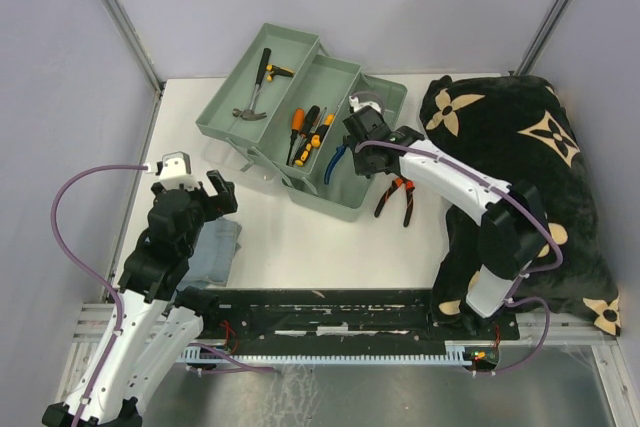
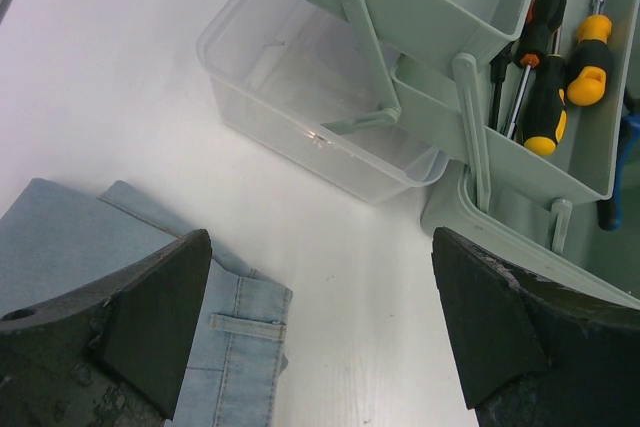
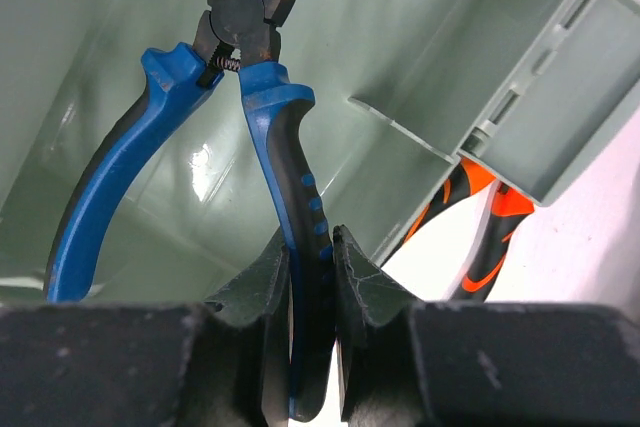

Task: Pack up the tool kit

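right gripper [image 3: 310, 249] | pinches one blue pliers [image 3: 270, 97] handle | inside toolbox [image 3: 100, 27]

The toolbox [image 1: 290, 52] is glossy green plastic, the tub beside it [image 2: 300, 97] clear plastic; the blue-handled pliers [image 3: 290, 147] have a dark matt metal head; the cloth [image 2: 90, 237] looks woven.

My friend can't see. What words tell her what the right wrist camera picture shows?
The right gripper pinches one handle of blue-handled cutting pliers inside the pale grey-green plastic toolbox. Orange-and-black plier handles show beyond its wall, on the white table.
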Available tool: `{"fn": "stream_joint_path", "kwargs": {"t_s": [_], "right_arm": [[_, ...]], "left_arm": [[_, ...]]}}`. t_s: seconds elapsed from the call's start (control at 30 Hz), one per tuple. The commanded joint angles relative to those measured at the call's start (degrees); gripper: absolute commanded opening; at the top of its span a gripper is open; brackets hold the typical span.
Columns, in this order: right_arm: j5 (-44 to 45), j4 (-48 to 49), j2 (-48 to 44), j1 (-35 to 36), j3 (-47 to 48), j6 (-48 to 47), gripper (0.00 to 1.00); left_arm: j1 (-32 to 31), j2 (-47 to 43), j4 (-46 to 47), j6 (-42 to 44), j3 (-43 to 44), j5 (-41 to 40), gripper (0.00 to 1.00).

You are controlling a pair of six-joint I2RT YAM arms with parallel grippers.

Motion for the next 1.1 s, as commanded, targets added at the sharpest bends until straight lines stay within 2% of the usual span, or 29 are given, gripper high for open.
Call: {"fn": "stream_joint_path", "kwargs": {"t_s": [0.0, 0.2, 0.7, 0.8, 0.93, 1.07], "right_arm": [[1.3, 1.2, 2.2, 0.3, 3.9, 2.1, 0.03], [0.4, 2.9, 6.4, 0.3, 5.9, 4.5, 0.04], [-0.3, 9.3, 20.5, 0.3, 12.8, 12.2, 0.14], [-1.3, 12.1, 20.5, 0.2, 11.2, 13.7, 0.23], [-2.6, 16.6, 16.9, 0.3, 5.7, 14.8, 0.47], [-5.0, 18.4, 12.3, 0.3, 2.8, 13.5, 0.51]], "left_arm": [[0.6, -0.6, 2.9, -0.3, 0.2, 0.4, 0.97], [0.8, -0.6, 3.0, -0.3, 0.3, 0.7, 0.97], [0.9, -0.2, 3.0, -0.2, 0.2, 0.7, 0.97], [0.9, 0.0, 2.9, -0.2, 0.2, 0.8, 0.97], [0.9, 0.3, 2.9, -0.2, 0.2, 0.7, 0.97], [0.9, 0.1, 2.8, -0.2, 0.2, 0.5, 0.97]]}}
